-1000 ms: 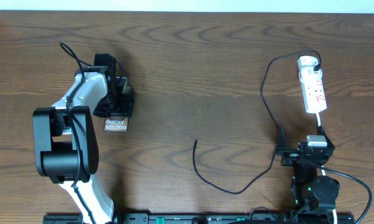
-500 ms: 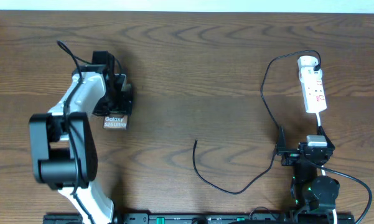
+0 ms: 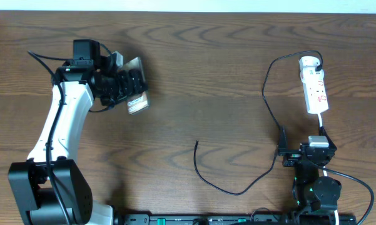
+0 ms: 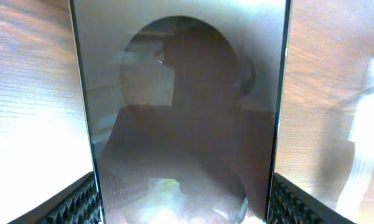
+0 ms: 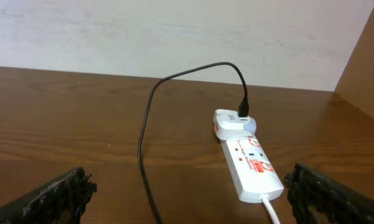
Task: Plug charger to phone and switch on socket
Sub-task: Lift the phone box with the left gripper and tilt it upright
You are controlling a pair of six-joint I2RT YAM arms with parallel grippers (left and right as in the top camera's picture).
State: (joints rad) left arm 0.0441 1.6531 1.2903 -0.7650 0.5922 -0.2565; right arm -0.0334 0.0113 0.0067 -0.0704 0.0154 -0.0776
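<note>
My left gripper (image 3: 126,87) is shut on the phone (image 3: 136,100), a flat dark slab with white lettering, and holds it lifted and tilted at the far left. In the left wrist view the phone (image 4: 180,112) fills the space between both fingers. The charger (image 3: 263,106), a thin black cable, runs from the round white plug on the socket (image 3: 314,84) in a loop down to its free tip (image 3: 196,143) at mid-table. My right gripper (image 3: 309,153) is open and empty, raised near the front edge, facing the socket (image 5: 247,155) and the cable (image 5: 146,137).
The socket's white cord (image 3: 323,122) runs toward my right arm. A thicker black cord (image 3: 356,181) loops by the right arm's base. A pale wall (image 5: 174,31) lies beyond the table's far edge.
My left arm has swung forward and up, lifting the phone off the table and tilting it. The right arm, cable and socket have not moved.
</note>
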